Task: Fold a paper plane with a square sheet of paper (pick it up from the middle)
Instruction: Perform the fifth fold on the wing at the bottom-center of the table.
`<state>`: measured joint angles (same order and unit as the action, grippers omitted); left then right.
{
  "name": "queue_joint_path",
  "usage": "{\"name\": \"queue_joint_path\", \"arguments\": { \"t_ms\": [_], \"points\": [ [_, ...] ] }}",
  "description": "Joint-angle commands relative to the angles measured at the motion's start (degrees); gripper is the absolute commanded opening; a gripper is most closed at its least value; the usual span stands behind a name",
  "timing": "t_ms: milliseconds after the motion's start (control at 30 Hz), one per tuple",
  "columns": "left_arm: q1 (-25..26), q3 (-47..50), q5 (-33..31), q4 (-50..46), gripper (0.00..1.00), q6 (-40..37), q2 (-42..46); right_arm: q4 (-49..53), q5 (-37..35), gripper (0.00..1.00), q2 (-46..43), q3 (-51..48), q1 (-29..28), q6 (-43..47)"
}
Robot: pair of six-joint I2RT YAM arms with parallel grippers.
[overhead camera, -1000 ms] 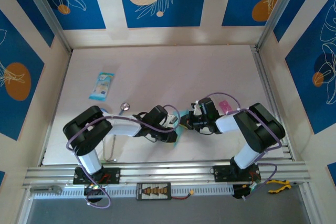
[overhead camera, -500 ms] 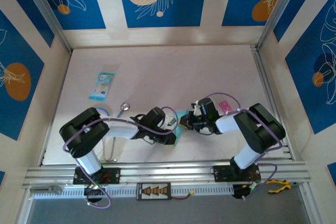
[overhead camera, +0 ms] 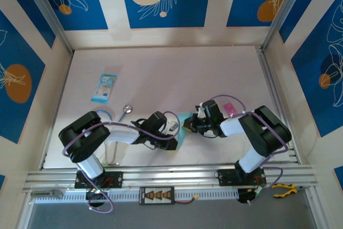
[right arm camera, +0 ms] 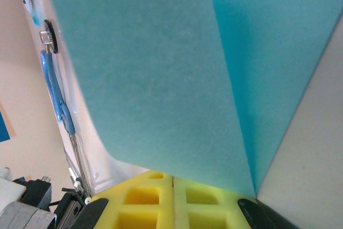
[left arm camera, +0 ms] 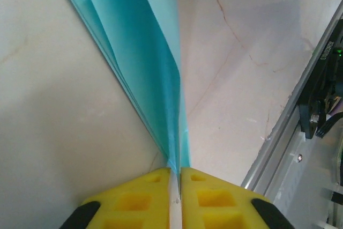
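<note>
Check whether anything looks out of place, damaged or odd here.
Nothing is spilled or torn. The folded paper, between the left gripper's fingers, looks untidy: its layers fan apart instead of lying flat together. A thin reddish line also runs across the table, like a scratch or hairline crack.

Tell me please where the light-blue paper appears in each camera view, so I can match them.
Top external: light-blue paper, low centre of the pale table.
Left wrist: the paper rises from the yellow fingers at bottom centre to the top left.
Right wrist: the paper covers the upper middle, above the yellow fingers.
Shared landmark: the pale table beneath it.
</note>
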<state>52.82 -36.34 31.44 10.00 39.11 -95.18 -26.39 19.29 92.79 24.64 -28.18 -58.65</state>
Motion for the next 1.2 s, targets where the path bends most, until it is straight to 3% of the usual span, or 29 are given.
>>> {"name": "queue_joint_path", "arguments": {
  "t_ms": [0, 267, 367, 600, 1167],
  "points": [
    [0.80, 1.43, 1.43, -1.49, 0.15, -0.77, 3.08, 8.39, -4.35, 0.03, 1.95, -2.13, -0.56, -0.12],
    [0.77, 1.32, 0.61, -1.19, 0.17, -1.31, 4.23, 8.33, -4.36, 0.03, 2.04, -2.08, -0.73, -0.24],
    [0.80, 1.19, -1.67, -1.19, 0.26, -1.18, 5.06, 8.29, -4.45, 0.03, 1.95, -2.15, -0.84, -0.32],
    [0.80, -1.72, -5.14, -0.12, 0.30, -0.07, 5.15, 8.22, -4.35, 0.03, 1.79, -2.06, -0.99, -0.33],
    [0.79, -2.60, -4.18, 2.22, 0.29, 2.28, 0.69, 8.20, -4.40, 0.03, 1.51, -1.89, -1.33, -0.66]
  ]
}}
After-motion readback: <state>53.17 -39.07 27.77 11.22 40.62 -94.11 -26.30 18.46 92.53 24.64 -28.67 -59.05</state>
